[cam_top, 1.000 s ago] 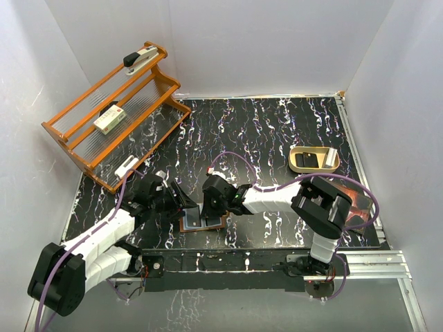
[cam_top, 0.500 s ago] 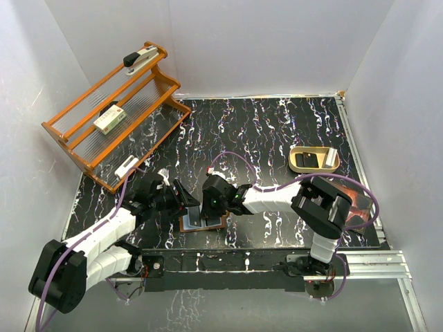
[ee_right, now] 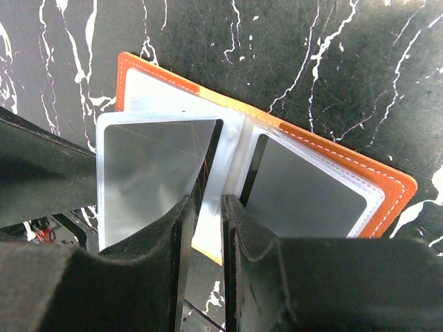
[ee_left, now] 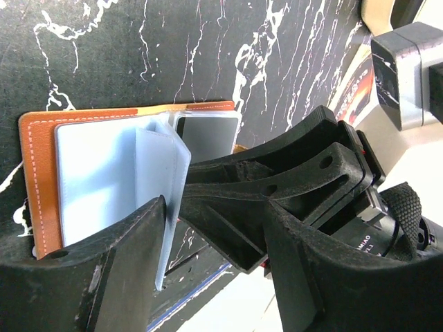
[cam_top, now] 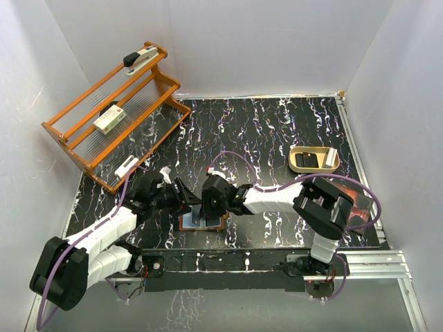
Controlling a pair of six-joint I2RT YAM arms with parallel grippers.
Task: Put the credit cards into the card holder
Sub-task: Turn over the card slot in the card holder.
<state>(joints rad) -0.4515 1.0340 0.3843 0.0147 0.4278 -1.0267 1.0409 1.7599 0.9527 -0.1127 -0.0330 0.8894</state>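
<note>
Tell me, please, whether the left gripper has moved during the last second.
Yes: the left gripper shifted slightly right, away from the orange rack, toward the card holder.

The left gripper (cam_top: 188,199) and the right gripper (cam_top: 206,210) are crowding over the open card holder (cam_top: 192,223), leaving hardly any gap there. A wooden rack (cam_top: 111,114) is blocking the far left and a tan tray (cam_top: 313,160) is occupying the right. The bench's (cam_top: 277,131) far middle is lying open.

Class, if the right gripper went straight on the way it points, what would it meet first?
The card holder: its clear sleeves lie right at the fingers, possibly touching.
</note>
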